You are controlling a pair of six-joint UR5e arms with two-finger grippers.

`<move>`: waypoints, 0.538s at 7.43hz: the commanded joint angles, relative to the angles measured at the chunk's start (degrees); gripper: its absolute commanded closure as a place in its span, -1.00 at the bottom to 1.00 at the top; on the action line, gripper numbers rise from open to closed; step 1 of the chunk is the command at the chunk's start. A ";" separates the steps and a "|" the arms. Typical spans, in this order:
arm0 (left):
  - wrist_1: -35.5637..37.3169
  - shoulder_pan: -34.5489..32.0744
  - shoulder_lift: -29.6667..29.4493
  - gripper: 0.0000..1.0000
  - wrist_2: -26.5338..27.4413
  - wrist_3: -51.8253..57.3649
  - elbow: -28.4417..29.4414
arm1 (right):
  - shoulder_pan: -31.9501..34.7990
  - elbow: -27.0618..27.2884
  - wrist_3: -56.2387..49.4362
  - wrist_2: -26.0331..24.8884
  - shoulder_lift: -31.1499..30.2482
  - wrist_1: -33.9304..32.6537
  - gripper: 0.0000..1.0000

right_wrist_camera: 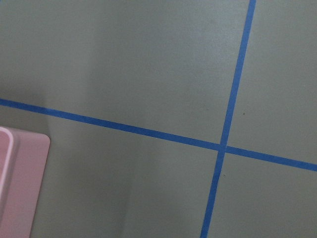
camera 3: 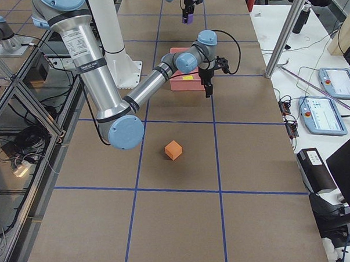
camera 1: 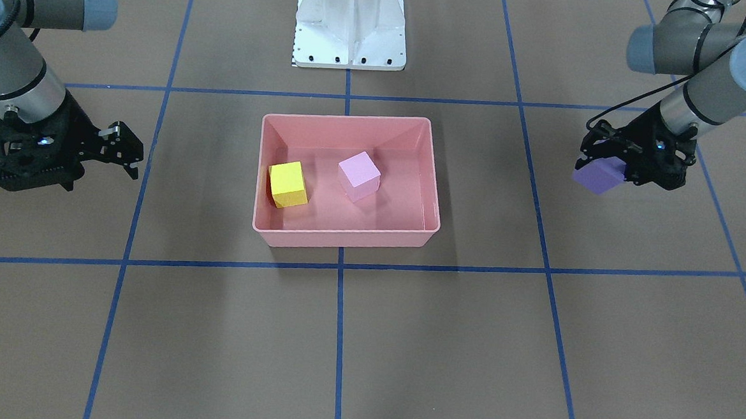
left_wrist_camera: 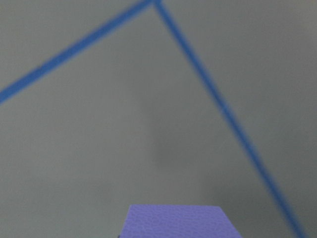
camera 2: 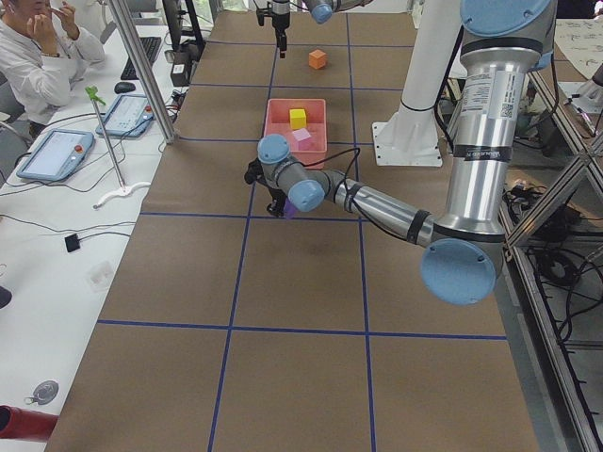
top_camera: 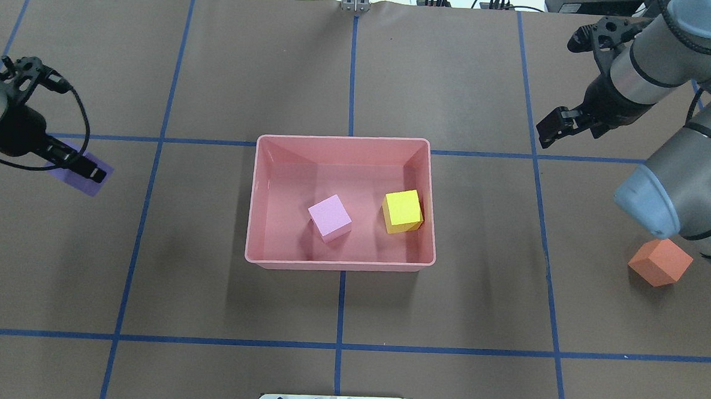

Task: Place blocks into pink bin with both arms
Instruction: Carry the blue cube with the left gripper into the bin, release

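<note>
The pink bin [camera 1: 346,235] [top_camera: 340,265] sits at the table's centre. In it are the yellow block [camera 1: 288,184] [top_camera: 403,209] and the pale pink block [camera 1: 359,175] [top_camera: 329,217]. My left gripper [camera 1: 602,165] [top_camera: 89,173] is shut on the purple block [camera 1: 598,178] [top_camera: 94,187] [left_wrist_camera: 178,223], held well clear of the table, well off to the bin's side. My right gripper [camera 1: 130,152] [top_camera: 547,131] is open and empty, beyond the bin's other side. The orange block [top_camera: 659,262] [camera 3: 173,149] lies on the table near my right arm's elbow.
The white robot base [camera 1: 350,26] stands behind the bin. Blue tape lines [top_camera: 340,346] grid the brown table. An operator [camera 2: 38,47] sits at a side desk with tablets [camera 2: 55,153].
</note>
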 commanded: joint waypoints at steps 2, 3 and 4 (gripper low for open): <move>1.96 11.13 -14.11 0.78 6.92 -26.64 0.27 | 4.27 0.72 -11.46 1.32 -10.55 4.73 -1.00; 10.07 13.34 -20.15 0.78 9.50 -27.74 0.18 | 4.88 0.63 -11.74 3.51 -14.86 10.34 -1.00; 20.33 15.02 -26.57 0.70 11.18 -27.84 0.18 | 5.32 0.80 -11.74 4.58 -18.03 13.96 -1.00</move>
